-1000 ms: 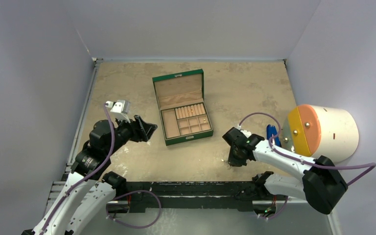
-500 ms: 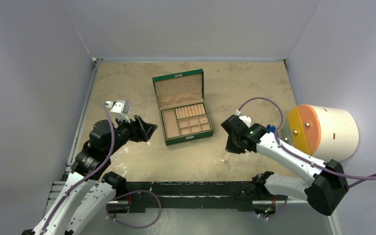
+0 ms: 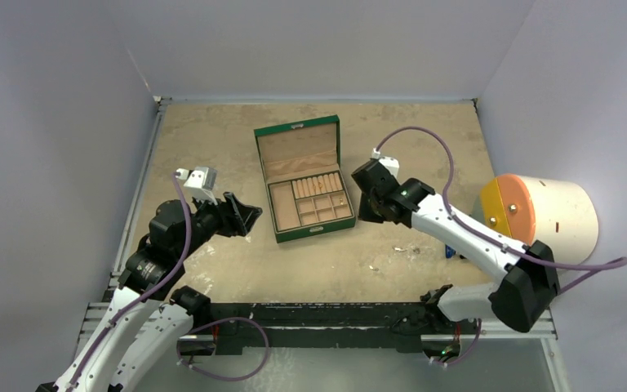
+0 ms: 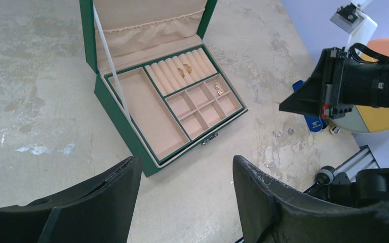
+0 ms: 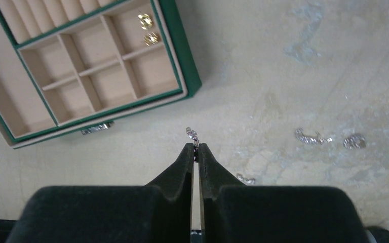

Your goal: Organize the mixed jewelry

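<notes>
Mottled beige table (image 3: 204, 139) lies under your right claw (image 5: 195, 149), pinched together on a tiny silvery piece (image 5: 192, 135) just outside the green box (image 5: 181, 55). Held only at the very tips, it could slip and fall short of the compartments. Your left claw (image 4: 185, 164) hovers apart, empty. More silvery pieces (image 5: 311, 136) lie nearby on the table; the box's wall stands between them and the compartments.

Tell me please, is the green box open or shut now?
Open. The green box has its lid tilted back, and the left wrist view shows its beige compartments uncovered, with gold pieces inside.
</notes>
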You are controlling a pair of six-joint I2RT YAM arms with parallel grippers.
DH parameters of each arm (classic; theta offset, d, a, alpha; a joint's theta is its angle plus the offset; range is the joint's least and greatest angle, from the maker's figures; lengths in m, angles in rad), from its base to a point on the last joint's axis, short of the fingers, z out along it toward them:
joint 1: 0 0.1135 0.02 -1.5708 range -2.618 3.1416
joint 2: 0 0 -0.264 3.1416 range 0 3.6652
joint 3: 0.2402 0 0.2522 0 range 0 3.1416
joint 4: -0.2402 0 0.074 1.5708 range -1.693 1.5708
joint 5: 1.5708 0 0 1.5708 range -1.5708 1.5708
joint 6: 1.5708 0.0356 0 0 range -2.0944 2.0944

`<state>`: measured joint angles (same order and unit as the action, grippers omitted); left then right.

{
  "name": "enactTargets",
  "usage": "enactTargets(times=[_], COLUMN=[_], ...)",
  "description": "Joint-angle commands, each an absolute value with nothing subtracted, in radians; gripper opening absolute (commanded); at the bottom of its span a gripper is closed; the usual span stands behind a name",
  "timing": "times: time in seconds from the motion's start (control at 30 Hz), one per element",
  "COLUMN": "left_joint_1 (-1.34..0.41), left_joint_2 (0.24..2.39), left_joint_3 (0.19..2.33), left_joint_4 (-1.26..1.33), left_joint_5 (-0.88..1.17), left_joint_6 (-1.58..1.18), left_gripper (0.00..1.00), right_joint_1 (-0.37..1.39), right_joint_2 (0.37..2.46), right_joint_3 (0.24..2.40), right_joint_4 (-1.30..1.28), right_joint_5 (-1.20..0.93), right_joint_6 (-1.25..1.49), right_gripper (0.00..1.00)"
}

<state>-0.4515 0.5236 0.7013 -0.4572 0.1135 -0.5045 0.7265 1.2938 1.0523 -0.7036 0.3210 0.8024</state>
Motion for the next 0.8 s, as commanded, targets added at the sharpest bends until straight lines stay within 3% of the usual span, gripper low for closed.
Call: enactTargets(times=[0.0,0.37,0.77], left_joint_1=[-0.442,-0.442,-0.442], left_joint_2=[0.524,0.525,0.526], left_joint_3=[0.716,0.719,0.718], left_joint_4=[-0.425,-0.428,-0.43], left_joint_5=[0.093,0.078,0.076], left_joint_6=[-0.505,-0.505,-0.505], left_gripper=[0.66,0.66,0.66], right_joint_1=[0.732,0.732,0.733], right_joint_2=[1.365,1.607,1.796], right_joint_3=[1.138,1.281,1.389], right_joint_4=[-0.583,-0.401,-0.365], right_joint_5=[0.325,0.257,0.21], right_joint_6=[0.727,0.666,0.656], right_gripper=[0.05,0.05,0.06])
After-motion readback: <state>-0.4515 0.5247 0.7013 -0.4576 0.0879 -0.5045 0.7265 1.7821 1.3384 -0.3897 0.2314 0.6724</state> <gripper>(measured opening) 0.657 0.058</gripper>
